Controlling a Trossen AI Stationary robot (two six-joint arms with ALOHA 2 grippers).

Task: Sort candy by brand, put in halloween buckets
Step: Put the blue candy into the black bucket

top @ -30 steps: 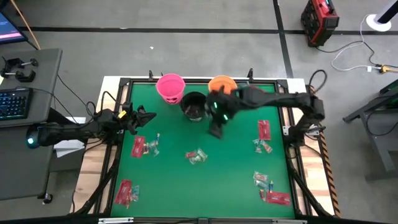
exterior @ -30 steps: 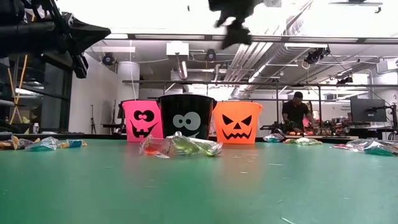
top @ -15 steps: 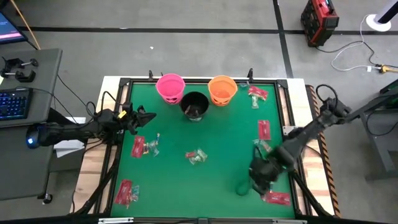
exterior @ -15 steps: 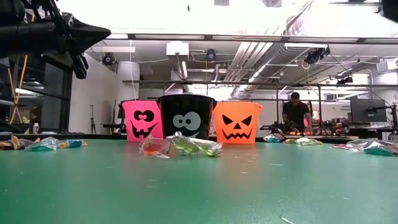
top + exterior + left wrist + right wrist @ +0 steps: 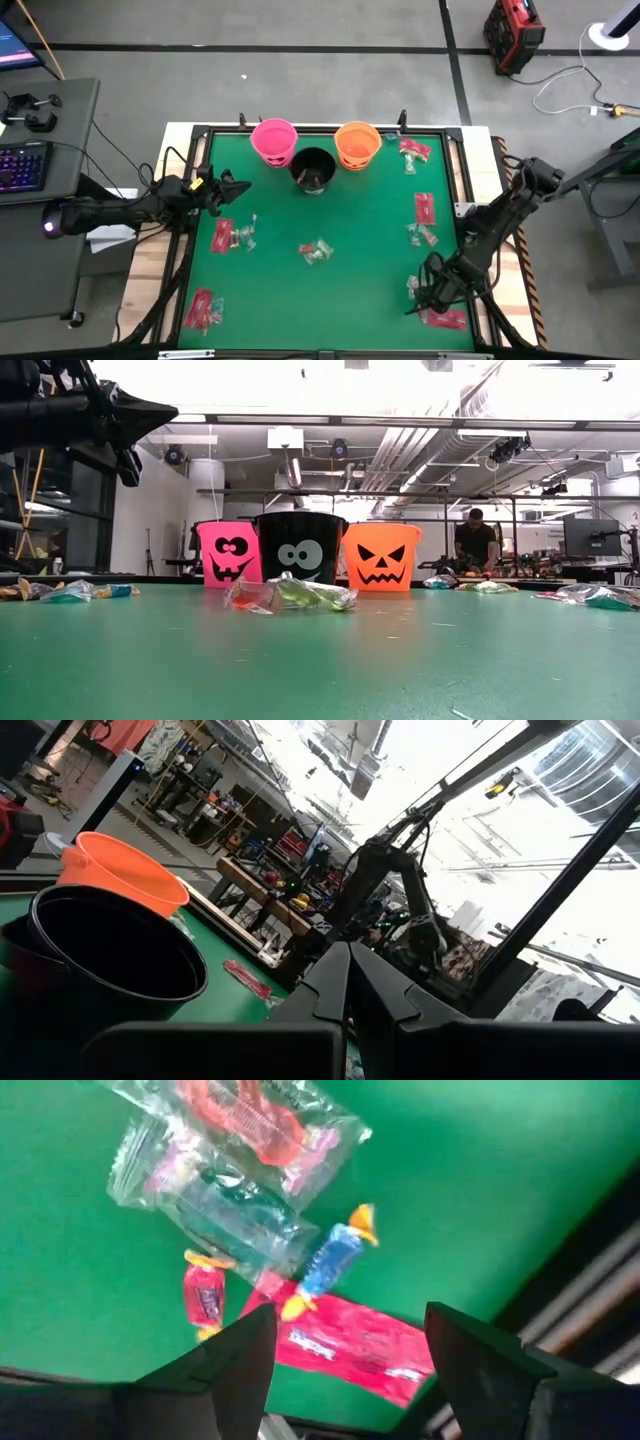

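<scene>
Three buckets stand in a row at the table's far edge: pink [image 5: 273,140], black [image 5: 313,170] and orange [image 5: 357,144]. Candy lies in small piles on the green mat. My right gripper [image 5: 428,296] is open over the pile at the near right corner. Its wrist view shows its fingers [image 5: 350,1330] spread above clear packets [image 5: 235,1150], a blue piece [image 5: 328,1260], a small red piece [image 5: 203,1295] and a flat red packet [image 5: 350,1348]. My left gripper [image 5: 236,186] is shut and waits in the air at the table's left, near the pink bucket.
Other candy piles lie at the left [image 5: 232,236], the middle [image 5: 316,251], the near left [image 5: 204,308], the far right [image 5: 412,150] and the right [image 5: 424,222]. A black frame [image 5: 468,240] rims the mat. A person [image 5: 474,540] stands in the room beyond.
My right arm has swung from beside the black and orange buckets across the table to the near right corner, and now hangs over the candy pile there. The left arm and the buckets have kept still.
</scene>
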